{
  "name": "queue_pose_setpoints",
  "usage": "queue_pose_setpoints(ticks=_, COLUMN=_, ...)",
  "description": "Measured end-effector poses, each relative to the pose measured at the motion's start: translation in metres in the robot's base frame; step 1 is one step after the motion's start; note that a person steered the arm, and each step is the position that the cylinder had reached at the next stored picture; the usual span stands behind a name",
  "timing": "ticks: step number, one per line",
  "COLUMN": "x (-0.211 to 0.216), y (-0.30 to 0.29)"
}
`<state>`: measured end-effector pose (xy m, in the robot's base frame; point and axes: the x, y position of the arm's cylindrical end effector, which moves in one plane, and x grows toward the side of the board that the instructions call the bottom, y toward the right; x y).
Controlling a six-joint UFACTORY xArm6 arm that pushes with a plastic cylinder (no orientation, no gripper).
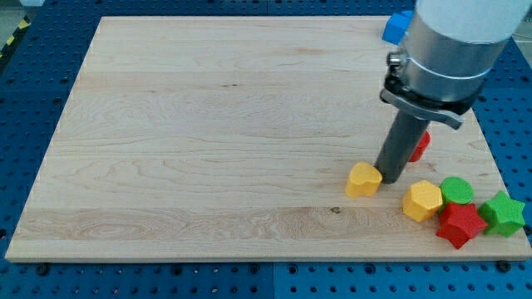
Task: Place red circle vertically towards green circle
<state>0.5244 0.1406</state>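
Note:
The red circle (421, 144) lies at the view's right, mostly hidden behind my rod. The green circle (456, 190) sits below it, near the board's lower right. My tip (389, 178) rests on the board just left of and below the red circle, touching or nearly touching the right side of a yellow heart-shaped block (363, 179). The green circle is to the right of my tip, about a block's width below the red circle.
A yellow hexagon (422, 200) sits left of the green circle. A red star (460, 224) and a green star (504, 213) lie at the lower right corner. A blue block (396, 26) sits at the top right edge. The wooden board (208, 124) lies on a blue pegboard.

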Motion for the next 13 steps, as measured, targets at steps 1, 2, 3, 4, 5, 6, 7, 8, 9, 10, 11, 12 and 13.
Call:
queue_pose_setpoints(ticks=1, x=0.000, y=0.017)
queue_pose_setpoints(ticks=2, x=-0.012, y=0.017)
queue_pose_setpoints(ticks=3, x=-0.022, y=0.023)
queue_pose_setpoints(ticks=4, x=-0.024, y=0.033)
queue_pose_setpoints(ticks=5, x=-0.024, y=0.042)
queue_pose_setpoints(ticks=6, x=-0.027, y=0.051)
queue_pose_setpoints(ticks=7, x=-0.043, y=0.058)
queue_pose_setpoints(ticks=8, x=-0.044, y=0.058)
queue_pose_setpoints(ticks=9, x=-0.040, y=0.063)
queue_pose_setpoints(ticks=10, x=-0.040, y=0.067)
queue_pose_setpoints(ticks=11, x=-0.040, y=0.067)
queue_pose_setpoints(ticks=12, x=-0.041, y=0.067)
queue_pose_setpoints(ticks=13, x=-0.044, y=0.068)
